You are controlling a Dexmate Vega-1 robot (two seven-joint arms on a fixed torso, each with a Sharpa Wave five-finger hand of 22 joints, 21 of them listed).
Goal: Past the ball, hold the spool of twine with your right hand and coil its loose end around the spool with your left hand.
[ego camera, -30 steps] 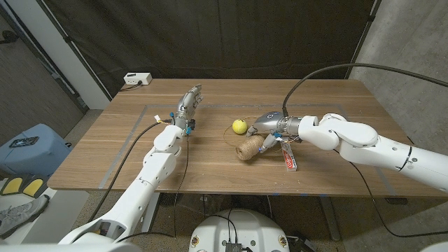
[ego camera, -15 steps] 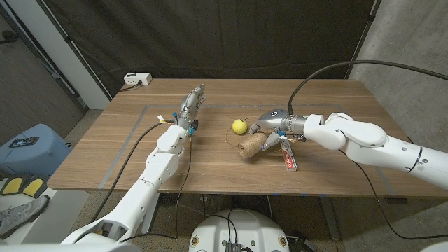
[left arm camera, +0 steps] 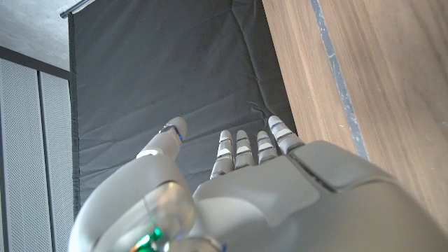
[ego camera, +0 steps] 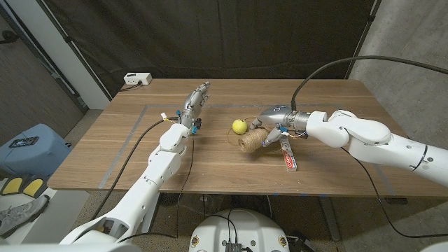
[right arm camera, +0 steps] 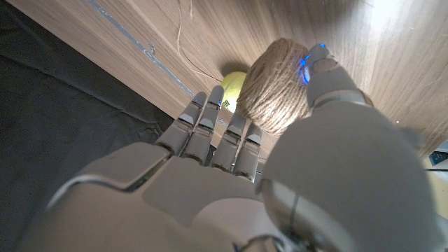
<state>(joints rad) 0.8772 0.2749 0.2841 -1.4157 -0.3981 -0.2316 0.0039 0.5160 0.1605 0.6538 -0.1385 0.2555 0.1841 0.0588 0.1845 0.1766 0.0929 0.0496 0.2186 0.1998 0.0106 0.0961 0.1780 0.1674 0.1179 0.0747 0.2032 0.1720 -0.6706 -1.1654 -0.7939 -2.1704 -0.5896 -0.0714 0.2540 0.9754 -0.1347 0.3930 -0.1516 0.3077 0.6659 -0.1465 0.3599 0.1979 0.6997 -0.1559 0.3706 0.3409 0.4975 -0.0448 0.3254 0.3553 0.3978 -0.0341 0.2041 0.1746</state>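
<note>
The spool of twine (ego camera: 249, 143) is on its side in my right hand, a little above the table's middle, just nearer than the yellow ball (ego camera: 240, 126). My right hand (ego camera: 271, 119) reaches over it from the right. In the right wrist view its thumb (right arm camera: 323, 67) presses on the spool (right arm camera: 276, 89) and its fingers (right arm camera: 218, 130) lie along the other side, pointing at the ball (right arm camera: 233, 86). A thin loose strand (right arm camera: 185, 40) runs off over the wood. My left hand (ego camera: 194, 102) hangs over the table left of the ball, fingers (left arm camera: 252, 147) straight and apart, holding nothing.
A red-and-white tube (ego camera: 288, 158) lies just right of the spool, under my right forearm. A white box (ego camera: 137, 78) sits at the table's far left corner. Blue tape lines (ego camera: 129, 141) mark the left part of the wooden table (ego camera: 210, 168).
My left hand has moved right and slightly farther out, towards the ball. My right hand has risen a little with the spool, which has shifted a little away from the table's near edge.
</note>
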